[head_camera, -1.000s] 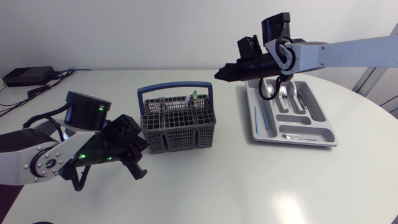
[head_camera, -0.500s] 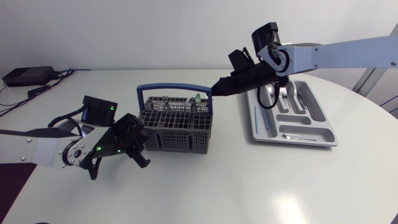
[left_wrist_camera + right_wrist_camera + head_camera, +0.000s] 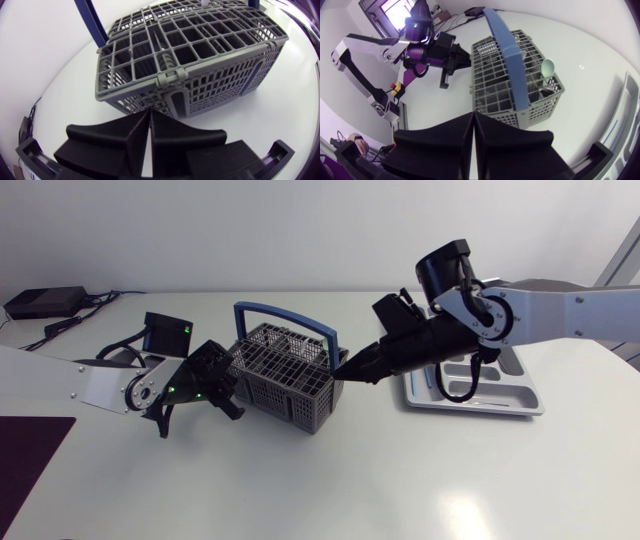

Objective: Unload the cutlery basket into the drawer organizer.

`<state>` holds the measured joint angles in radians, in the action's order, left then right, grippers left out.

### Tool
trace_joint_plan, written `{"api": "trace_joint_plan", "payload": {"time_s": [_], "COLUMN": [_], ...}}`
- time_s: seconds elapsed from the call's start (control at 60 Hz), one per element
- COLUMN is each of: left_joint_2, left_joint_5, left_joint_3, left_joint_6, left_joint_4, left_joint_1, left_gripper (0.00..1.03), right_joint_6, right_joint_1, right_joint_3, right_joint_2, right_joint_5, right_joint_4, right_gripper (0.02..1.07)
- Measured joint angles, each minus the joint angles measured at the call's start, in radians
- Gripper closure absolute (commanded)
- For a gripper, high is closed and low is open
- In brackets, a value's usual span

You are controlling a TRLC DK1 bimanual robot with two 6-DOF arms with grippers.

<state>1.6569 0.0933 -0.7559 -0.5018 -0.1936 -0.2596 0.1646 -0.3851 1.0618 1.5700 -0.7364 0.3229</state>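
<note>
White desk carries it all. The grey cutlery basket sits near its middle, turned at an angle. The drawer organizer lies to the basket's right, apart from it and partly hidden behind the right arm. The left arm comes in low from the other side.

Unloading looks part done, and this moment falls between picks. The left hand has its fingers pressed flat together on nothing, with the tips right at the foot of the basket's wall. The right hand is closed and empty too, its tip at the opposite corner, below the blue handle. Whether either one touches the basket I cannot tell. I judge they are bracing or nudging the basket rather than picking from it.

The next move calls for the right hand to rise, spread its fingers and come down beside the handle. Its target would be the pale green-ended piece standing in an end compartment, while the left hand steadies the basket.

Counted:
- one desk
- two arms
- one basket with one handle
- one organizer
- two hands
- at least two pieces visibly left in the basket

The compartments seen from the left wrist look mostly empty, though not all show to the bottom. The organizer's contents are too hidden to count.
</note>
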Motion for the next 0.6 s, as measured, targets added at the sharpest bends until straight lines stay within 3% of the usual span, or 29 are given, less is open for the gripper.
{"api": "trace_joint_plan", "payload": {"time_s": [0.217, 0.6], "left_joint_2": [0.006, 0.0], "left_joint_5": [0.003, 0.006], "left_joint_3": [-0.016, 0.024], "left_joint_6": [0.0, -0.001], "left_joint_4": [0.0, -0.018], "left_joint_1": [0.007, 0.033], "left_gripper": [0.85, 0.85], "right_joint_6": [-0.01, -0.046], "right_joint_1": [0.104, 0.168], "right_joint_3": [0.01, 0.288], "right_joint_2": [0.002, 0.433], "right_joint_5": [0.048, 0.113], "right_joint_4": [-0.096, -0.166], "right_gripper": [1.01, 1.01]}}
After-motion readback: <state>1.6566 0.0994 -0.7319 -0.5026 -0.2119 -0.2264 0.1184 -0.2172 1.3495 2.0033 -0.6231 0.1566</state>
